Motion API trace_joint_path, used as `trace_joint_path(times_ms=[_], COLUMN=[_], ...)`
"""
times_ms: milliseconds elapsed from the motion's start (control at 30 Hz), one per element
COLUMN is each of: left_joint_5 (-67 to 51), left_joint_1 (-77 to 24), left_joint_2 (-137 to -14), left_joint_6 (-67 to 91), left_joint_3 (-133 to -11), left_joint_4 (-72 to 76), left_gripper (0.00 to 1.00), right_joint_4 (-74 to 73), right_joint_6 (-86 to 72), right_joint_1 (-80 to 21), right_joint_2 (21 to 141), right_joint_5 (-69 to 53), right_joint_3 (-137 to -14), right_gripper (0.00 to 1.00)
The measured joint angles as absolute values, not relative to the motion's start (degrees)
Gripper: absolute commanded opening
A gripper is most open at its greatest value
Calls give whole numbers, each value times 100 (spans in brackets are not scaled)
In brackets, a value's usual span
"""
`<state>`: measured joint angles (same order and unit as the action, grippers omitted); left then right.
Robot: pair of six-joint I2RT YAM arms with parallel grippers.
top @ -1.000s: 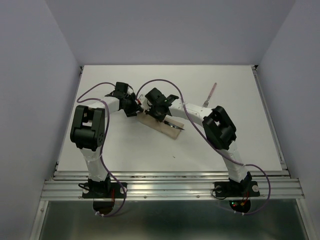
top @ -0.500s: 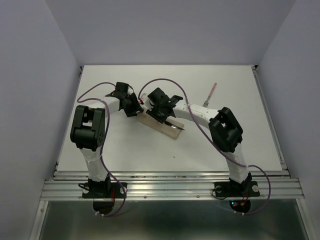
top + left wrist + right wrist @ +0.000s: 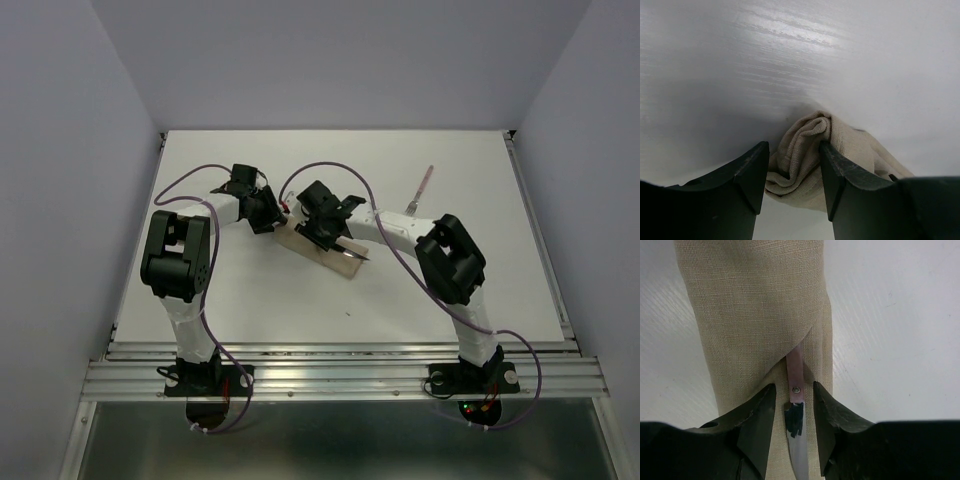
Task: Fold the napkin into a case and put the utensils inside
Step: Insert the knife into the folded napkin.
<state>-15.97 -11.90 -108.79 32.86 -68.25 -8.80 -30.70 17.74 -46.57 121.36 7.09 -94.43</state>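
Your L gripper (image 3: 792,150) sits at the far-left end of the case (image 3: 750,300), low over the table (image 3: 250,300). In the L wrist view its two fingers (image 3: 747,180) straddle a bunched, rolled-up end of the tan cloth. The cloth fills the gap btwn them and touches both inner faces, so it's clamped on that end.

The case lies diagonally near the table's middle, running from far-left toward near-right, w/ both grippers over it.

Your R gripper (image 3: 793,386) is just right of the L one, over the case's mid section. It's released: jaws apart, w/ a sliver of cloth showing either side of the knife (image 3: 796,415), no contact. The knife's pinkish handle runs under the diagonal cloth flap; the rivet end and silver blade stick out toward the wrist cam.

The fork (image 3: 420,188) lies on bare table well to the right, apart from case and both arms.
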Motion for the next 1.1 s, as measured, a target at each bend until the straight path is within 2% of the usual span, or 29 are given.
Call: trace_joint_path(times_ms=[167,433,667,1100], left_joint_5=[-1597,-1594,-1594,-1594], left_joint_1=[-1190,-1190,-1190,-1190], left_joint_2=[-10879,-10879,-10879,-10879], left_joint_6=[3286,3286,3286,3286], left_joint_3=[-6825,-6825,-6825,-6825], left_joint_4=[-880,-880,-880,-880], left_gripper=[56,56,56,56], right_joint_4=[-3028,-2952,-2928,-2893], right_joint_6=[1772,1758,1780,1855], right_joint_1=[-4650,-4619,-4617,-4615], right_joint_2=[12136,12140,12140,12169], right_joint_5=[707,703,694,454], right_joint_3=[-9426,-9369,-9356,-9395], right_gripper=[31,27,8,6])
